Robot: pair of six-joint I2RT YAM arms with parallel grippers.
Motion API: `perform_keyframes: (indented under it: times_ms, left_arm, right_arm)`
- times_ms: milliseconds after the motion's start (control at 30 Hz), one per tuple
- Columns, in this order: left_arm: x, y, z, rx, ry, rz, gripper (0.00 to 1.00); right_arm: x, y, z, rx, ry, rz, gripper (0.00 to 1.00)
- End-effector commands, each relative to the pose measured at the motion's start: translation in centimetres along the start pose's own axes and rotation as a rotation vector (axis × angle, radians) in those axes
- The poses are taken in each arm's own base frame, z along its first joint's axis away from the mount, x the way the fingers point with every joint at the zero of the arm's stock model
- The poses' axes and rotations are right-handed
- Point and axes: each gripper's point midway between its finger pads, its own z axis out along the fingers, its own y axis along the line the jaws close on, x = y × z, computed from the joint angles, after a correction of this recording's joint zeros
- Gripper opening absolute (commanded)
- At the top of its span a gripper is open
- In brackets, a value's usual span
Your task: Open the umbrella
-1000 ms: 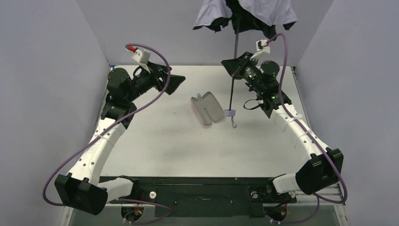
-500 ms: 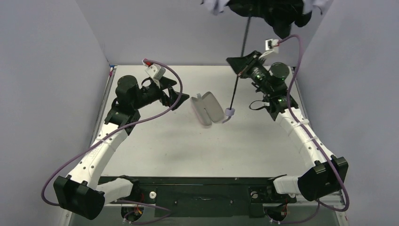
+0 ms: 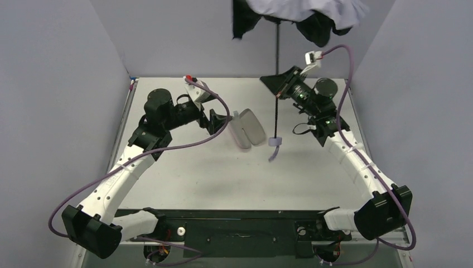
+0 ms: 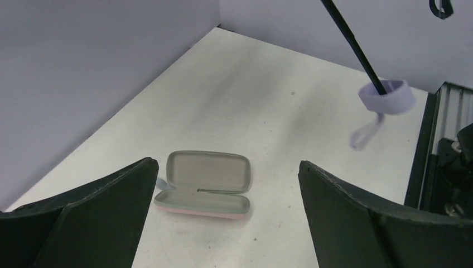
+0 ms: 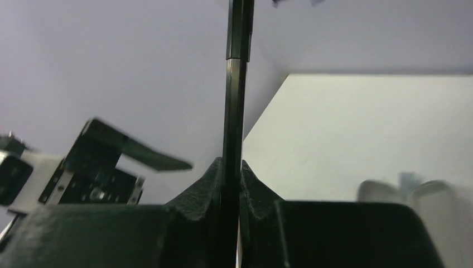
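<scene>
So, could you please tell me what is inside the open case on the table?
The case shows only pale grey lining in its far half; nothing lies there. The left wrist view catches the near half almost edge-on, so its floor is largely hidden.

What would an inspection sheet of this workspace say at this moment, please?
Surface: pale table, no spills seen.
Job's things: umbrella upright, handle end down, canopy slack and cut off by the frame's top edge.
Clutter: open pink case, lying near the left gripper.
Grippers: right gripper shut on the umbrella's shaft; left gripper open, holding nothing.
Cables: purple cables loop off both arms.
Surroundings: plain grey walls; nothing else seen.
</scene>
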Motion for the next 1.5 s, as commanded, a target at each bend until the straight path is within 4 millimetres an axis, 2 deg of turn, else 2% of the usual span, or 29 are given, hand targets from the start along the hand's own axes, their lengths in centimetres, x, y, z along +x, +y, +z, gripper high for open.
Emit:
perform_keyframes:
  times_ms: [0, 100, 200, 267, 300, 333, 400, 500, 533, 567, 600, 633, 667, 700, 767, 933, 1067, 1100, 1200, 1333, 1467]
  left_arm:
    - [-3.5, -1.3, 0.4, 0.038, -0.067, 0.310, 0.97]
    - [-5.1, -1.3, 0.8, -0.004, -0.116, 0.515, 0.97]
    - [-6.7, -0.8, 0.9, -0.043, -0.165, 0.560, 0.97]
    - [-7.7, -0.9, 1.0, -0.048, -0.190, 0.514, 0.99]
    - [-8.7, -1.1, 1.1, -0.045, -0.223, 0.460, 0.97]
    - [-9.2, -1.3, 1.3, -0.040, -0.244, 0.422, 0.91]
    - [-11.6, -1.8, 1.7, -0.022, -0.316, 0.286, 0.81]
    - [-16.0, -2.2, 2.7, 0.015, -0.425, 0.058, 0.64]
    - [-17.2, -2.6, 2.7, 0.030, -0.461, -0.007, 0.61]
    - [-18.3, -2.5, 3.2, 0.039, -0.485, -0.028, 0.58]
    - [-20.1, -3.1, 2.9, 0.056, -0.535, -0.063, 0.56]
    - [-20.2, -3.0, 3.6, 0.062, -0.540, -0.082, 0.55]
    - [-21.6, -3.8, 3.5, 0.082, -0.576, -0.086, 0.54]
    - [-21.4, -3.7, 4.3, 0.082, -0.573, -0.084, 0.52]
    - [-22.0, -3.7, 5.1, 0.048, -0.587, -0.058, 0.50]
    - [-22.2, -1.5, 6.1, -0.059, -0.624, -0.163, 0.37]
    - [-22.2, -1.8, 6.9, -0.033, -0.634, -0.185, 0.35]
    - [-22.2, -2.4, 7.1, -0.020, -0.633, -0.157, 0.36]
    - [-21.5, -3.6, 7.7, 0.015, -0.606, -0.076, 0.45]
    - [-20.9, -3.7, 7.5, 0.056, -0.590, -0.141, 0.50]
    - [-20.4, -5.9, 7.0, 0.173, -0.583, -0.180, 0.54]
  right_arm:
    - [0.7, 7.4, -3.0, -0.232, 0.023, -0.097, 0.00]
    - [-0.2, 6.2, -3.6, -0.202, 0.008, -0.098, 0.00]
    - [-2.1, 6.0, -3.9, -0.184, -0.055, -0.121, 0.00]
    - [-3.5, 6.0, -4.0, -0.182, -0.098, -0.141, 0.00]
    - [-3.9, 6.4, -4.1, -0.195, -0.115, -0.153, 0.00]
    - [-4.2, 6.8, -4.2, -0.202, -0.127, -0.169, 0.00]
    - [-4.1, 7.7, -4.1, -0.225, -0.139, -0.188, 0.00]
    - [-5.4, 9.4, -4.3, -0.251, -0.215, -0.222, 0.00]
    - [-5.5, 10.2, -4.3, -0.266, -0.230, -0.247, 0.00]
    - [-6.6, 11.0, -4.7, -0.266, -0.281, -0.265, 0.00]
    - [-6.6, 11.9, -4.8, -0.279, -0.297, -0.295, 0.00]
    - [-7.6, 12.6, -5.2, -0.271, -0.344, -0.305, 0.00]
    - [-7.5, 13.3, -5.2, -0.278, -0.352, -0.318, 0.00]
    - [-8.0, 13.7, -5.3, -0.275, -0.368, -0.318, 0.00]
    - [-7.5, 14.6, -5.4, -0.293, -0.354, -0.322, 0.00]
    - [-5.7, 15.3, -6.1, -0.306, -0.311, -0.339, 0.00]
    - [-4.3, 15.5, -5.9, -0.316, -0.262, -0.323, 0.00]
    - [-4.1, 15.6, -5.9, -0.319, -0.250, -0.306, 0.00]
    - [-3.2, 15.0, -5.7, -0.310, -0.216, -0.290, 0.00]
    - [-2.4, 14.6, -5.9, -0.305, -0.195, -0.295, 0.00]
    - [-1.7, 14.0, -5.9, -0.298, -0.182, -0.308, 0.00]
